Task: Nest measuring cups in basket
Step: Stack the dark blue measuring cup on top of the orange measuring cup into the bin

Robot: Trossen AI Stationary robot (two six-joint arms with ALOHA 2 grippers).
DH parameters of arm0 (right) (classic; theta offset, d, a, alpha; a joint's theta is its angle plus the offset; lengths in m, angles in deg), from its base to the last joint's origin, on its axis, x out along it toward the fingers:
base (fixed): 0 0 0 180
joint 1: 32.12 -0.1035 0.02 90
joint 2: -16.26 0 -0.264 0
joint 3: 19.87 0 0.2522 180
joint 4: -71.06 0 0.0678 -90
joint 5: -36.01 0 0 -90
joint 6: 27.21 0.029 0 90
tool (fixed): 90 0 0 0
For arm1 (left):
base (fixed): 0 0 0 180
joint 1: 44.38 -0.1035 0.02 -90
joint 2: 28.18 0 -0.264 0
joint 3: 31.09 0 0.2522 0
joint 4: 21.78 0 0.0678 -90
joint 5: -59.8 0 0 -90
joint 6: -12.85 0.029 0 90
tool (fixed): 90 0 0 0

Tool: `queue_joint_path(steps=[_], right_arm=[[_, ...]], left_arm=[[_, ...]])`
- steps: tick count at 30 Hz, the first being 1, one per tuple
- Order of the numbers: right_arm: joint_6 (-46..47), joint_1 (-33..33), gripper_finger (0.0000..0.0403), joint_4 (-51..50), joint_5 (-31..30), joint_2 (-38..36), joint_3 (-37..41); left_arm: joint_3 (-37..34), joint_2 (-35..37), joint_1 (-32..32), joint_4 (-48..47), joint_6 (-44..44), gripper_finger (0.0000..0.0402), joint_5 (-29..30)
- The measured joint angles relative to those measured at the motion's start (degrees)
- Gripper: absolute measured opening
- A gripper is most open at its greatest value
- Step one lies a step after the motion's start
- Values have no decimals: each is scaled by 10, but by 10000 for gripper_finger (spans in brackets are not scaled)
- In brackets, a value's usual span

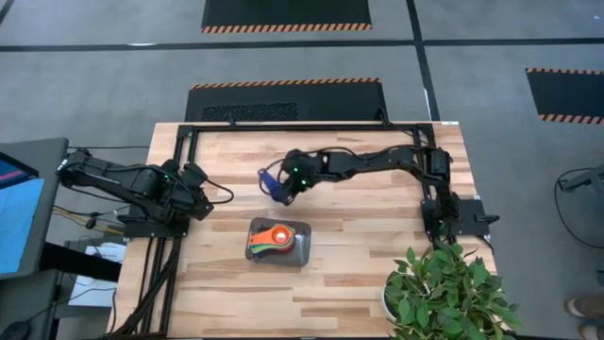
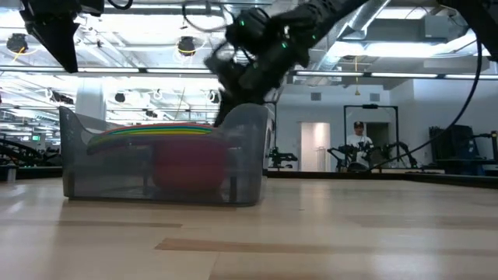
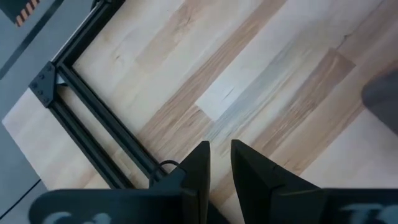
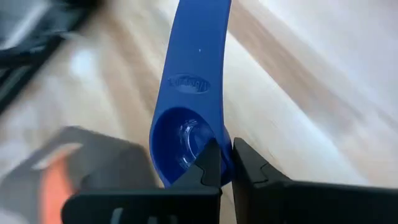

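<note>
Right gripper (image 1: pixel 280 187) reaches in from the desk's right edge to mid-desk and hangs above the wood, just beyond the basket (image 1: pixel 300 247) on its far side. Its fingers are pinched on the rim of a blue measuring cup (image 4: pixel 186 118), bowl close to the fingertips and handle pointing away; gripping at the rim probably leaves the bowl free to drop into the stack. The basket sits near the desk's middle, toward the front edge. The nested cups (image 2: pixel 152 132) already lie in it, orange uppermost in the high view, coloured rims layered in the low view. The blue cup is apparently the last one out; no other loose cup is seen. Left gripper (image 3: pixel 219 163) waits by the desk's left edge, fingers nearly together, holding nothing, above bare wood.
</note>
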Motion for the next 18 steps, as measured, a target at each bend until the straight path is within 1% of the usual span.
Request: queue_joint_path(steps=[5, 9, 13, 18], right_arm=[[-128, -15, 19, -16, 77, -2, -54], [-216, -43, 18, -61, 112, -2, -66], [-257, -72, 18, -99, 113, -2, -68], [-292, -98, 18, -101, 93, -2, -68]], left_arm=[[0, 0, 0, 0, 0, 55, -1], [0, 0, 0, 0, 0, 55, -1], [0, 0, 0, 0, 0, 55, -1], [0, 0, 0, 1, -4, 55, -1]])
